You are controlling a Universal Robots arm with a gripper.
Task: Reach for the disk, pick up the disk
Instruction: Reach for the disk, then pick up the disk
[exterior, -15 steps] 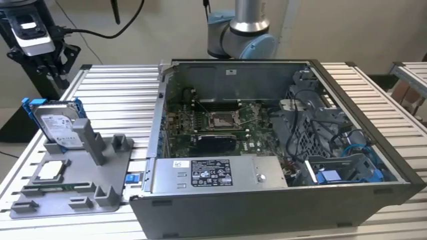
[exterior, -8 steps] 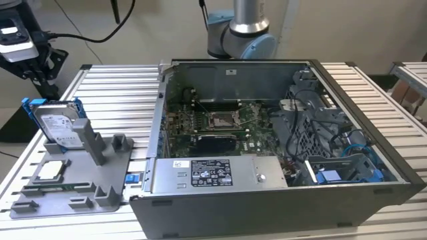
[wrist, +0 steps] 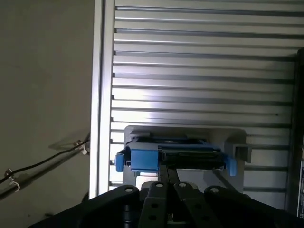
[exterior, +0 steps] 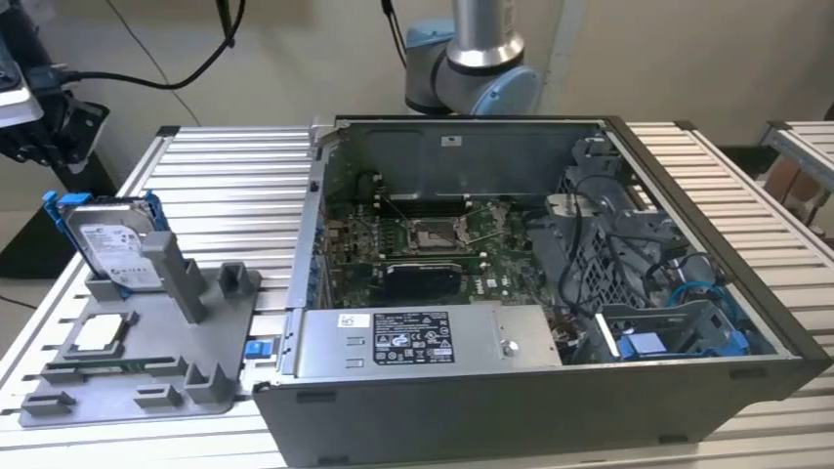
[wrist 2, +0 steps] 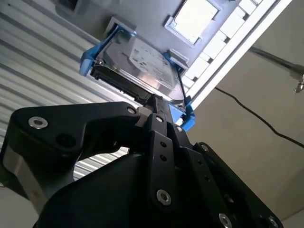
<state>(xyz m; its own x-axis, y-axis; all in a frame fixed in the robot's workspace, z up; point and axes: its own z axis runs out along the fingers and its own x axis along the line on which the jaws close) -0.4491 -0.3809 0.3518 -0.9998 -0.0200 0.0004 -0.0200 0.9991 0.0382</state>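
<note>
Black jointed end effector (wrist 2: 156, 101) (closed), flat silver disk (wrist 2: 142, 64) beyond.

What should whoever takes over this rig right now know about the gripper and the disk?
The gripper is shut and empty, and points at the disk in both wrist views.
The disk stands upright in the grey stand at the exterior view's left, beside the open computer case.
Done: gripper lined up with the disk.
Left: disk not yet gripped or lifted.
</note>
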